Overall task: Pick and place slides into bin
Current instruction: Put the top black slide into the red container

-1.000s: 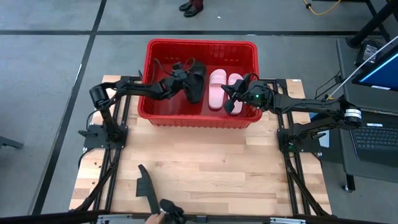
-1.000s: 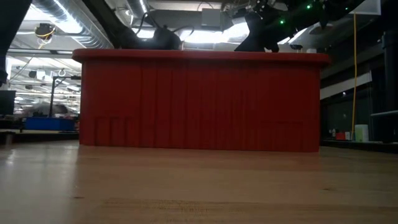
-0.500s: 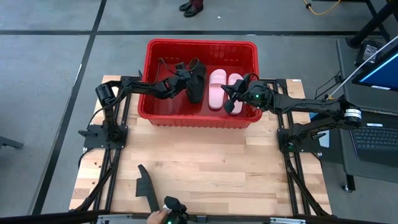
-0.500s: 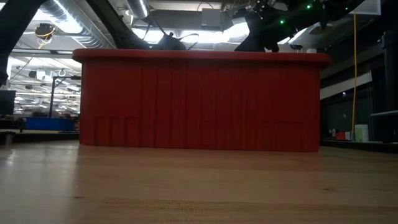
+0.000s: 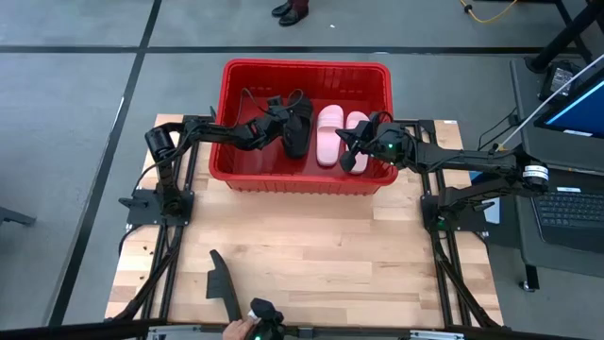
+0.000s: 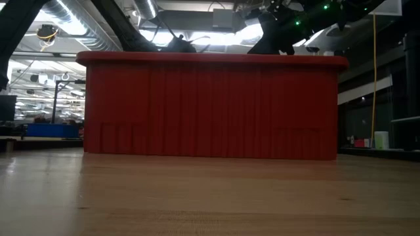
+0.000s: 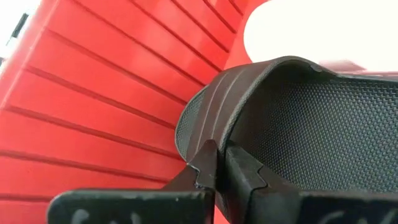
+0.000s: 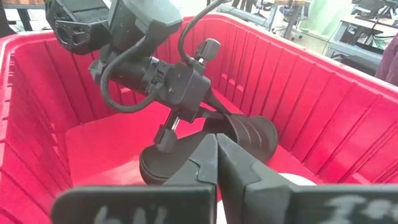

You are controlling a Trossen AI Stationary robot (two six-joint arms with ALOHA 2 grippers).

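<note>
The red bin point(image 5: 302, 64) stands at the table's far middle. Two pink slides point(image 5: 328, 135) point(image 5: 357, 125) lie side by side on its floor. My left gripper point(image 5: 281, 118) reaches in from the left and is shut on a black slide point(image 5: 298, 129), which also shows in the right wrist view point(image 8: 249, 134). My right gripper point(image 5: 347, 142) is shut and hangs over the bin's near right part. A pink slide point(image 5: 357, 162) lies under it. My left gripper pinches the edge of the black slide's wide strap point(image 7: 208, 142) between its two fingertips. The fingers come from the table's left, slanting down. The slide sits inside the bin with its sole end point(image 8: 152, 169) low by the floor; whether it rests there I cannot tell.
A black flat piece point(image 5: 219, 281) lies on the wooden table near the front left. A person's hand point(image 5: 241, 330) shows at the near edge, and shoes point(image 5: 293, 11) stand on the floor beyond the bin. A laptop point(image 5: 571, 104) sits off to the right.
My left gripper has gone down into the bin and a little toward the far edge, carrying the black slide with it. The slide now sits lower behind the bin's rim.
</note>
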